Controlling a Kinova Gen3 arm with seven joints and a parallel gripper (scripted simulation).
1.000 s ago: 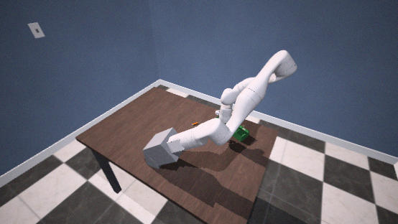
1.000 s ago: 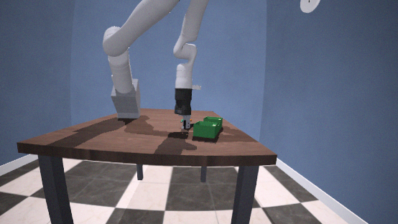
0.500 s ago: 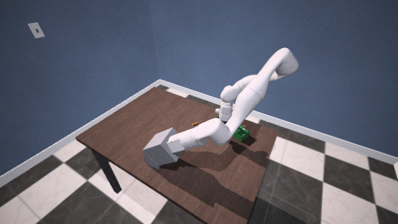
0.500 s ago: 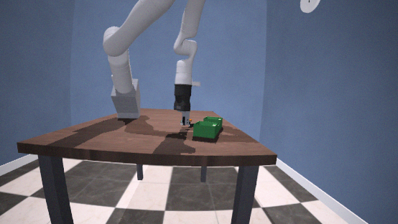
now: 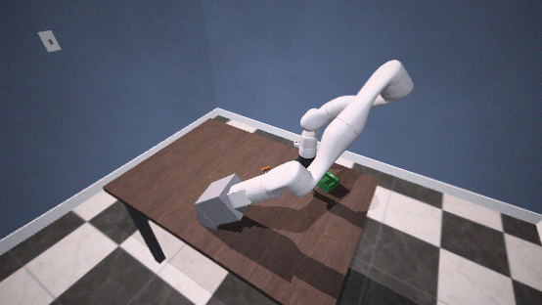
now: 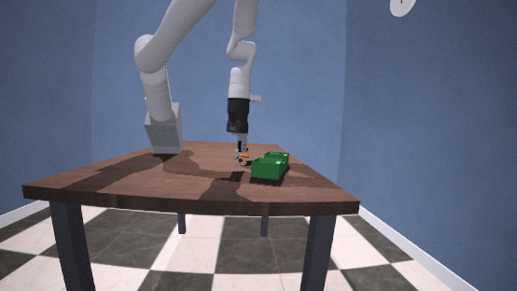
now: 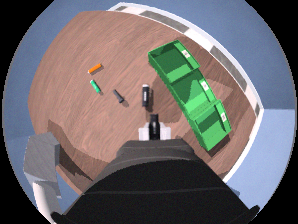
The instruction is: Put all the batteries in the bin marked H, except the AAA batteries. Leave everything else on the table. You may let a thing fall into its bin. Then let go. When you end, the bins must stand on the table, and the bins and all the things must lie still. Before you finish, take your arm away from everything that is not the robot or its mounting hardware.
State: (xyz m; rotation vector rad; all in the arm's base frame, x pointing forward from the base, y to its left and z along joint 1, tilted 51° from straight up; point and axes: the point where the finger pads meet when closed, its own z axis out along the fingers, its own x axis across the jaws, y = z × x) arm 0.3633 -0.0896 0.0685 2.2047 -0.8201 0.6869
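Front edge of the counter (image 5: pixel 313 296) (image 6: pixel 187 205) (image 7: pixel 75 45) comes first from the exterior side; the bin row (image 5: pixel 328 182) (image 6: pixel 266 169) (image 7: pixel 220 138) stands back from it, toward the right edge. Bin labels are too small to read, so which bin is H cannot be told.

Jaw state: the gripper (image 5: pixel 306 161) (image 6: pixel 241 149) (image 7: pixel 154 128) is closed on nothing, raised above the counter beside the bins.

The items lie left of the bin row, well inside the counter edges: an orange cylinder (image 5: pixel 265 168) (image 6: pixel 244 156) (image 7: pixel 95 68), a green cylinder (image 6: pixel 237 157) (image 7: pixel 95 86), a dark screw-like piece (image 6: pixel 241 160) (image 7: pixel 118 96) and a black cylinder (image 6: pixel 248 162) (image 7: pixel 145 95).

Step in hand, as judged: grasp a non-AAA battery and transfer it to bin H.
1. Verify the label before crossing the bin row.
2. Maintain grip force; a round body may roll or pivot between the pads.
3. Clear the bin walls, center over the opening, lower, then release.
4. Raise straight up, to avoid dragging the bin.

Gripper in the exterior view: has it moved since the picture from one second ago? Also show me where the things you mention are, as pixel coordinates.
Yes, upward: the gripper's (image 5: pixel 306 160) (image 6: pixel 241 149) (image 7: pixel 154 131) tips were level with the green bins (image 5: pixel 328 182) (image 6: pixel 267 170) (image 7: pixel 187 95); now they are higher than the rims.
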